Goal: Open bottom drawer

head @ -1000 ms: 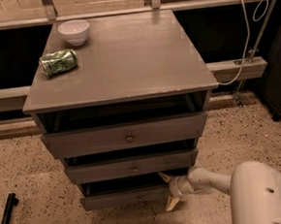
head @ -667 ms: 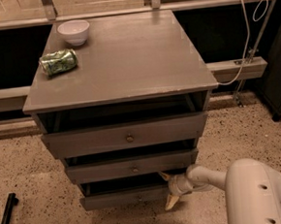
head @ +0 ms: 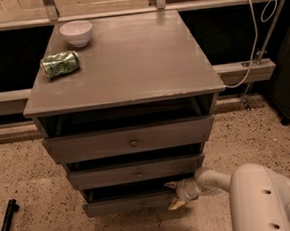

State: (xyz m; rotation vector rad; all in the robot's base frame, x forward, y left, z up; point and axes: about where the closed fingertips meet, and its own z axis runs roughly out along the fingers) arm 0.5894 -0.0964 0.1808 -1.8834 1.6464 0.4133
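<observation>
The grey-brown cabinet (head: 126,64) has three drawers, each pulled out a little. The bottom drawer (head: 122,205) is the lowest, with a shallow front and a dark gap above it. My gripper (head: 173,195) is at the right end of that front. It is open: one pale finger (head: 170,185) is at the dark gap over the front's top edge, the other finger (head: 175,204) lies lower, in front of the drawer face. My white arm (head: 262,198) comes in from the lower right. The drawer's knob is hard to make out.
The middle drawer (head: 137,172) and the taller top drawer (head: 132,141) each show a small knob. A white bowl (head: 76,32) and a green can (head: 60,64) lying on its side are on the cabinet top. A black pole (head: 4,224) stands at the lower left. Speckled floor surrounds the cabinet.
The arm's white body has shifted slightly left. The gripper stays at the bottom drawer's right end, and the drawer has not visibly moved.
</observation>
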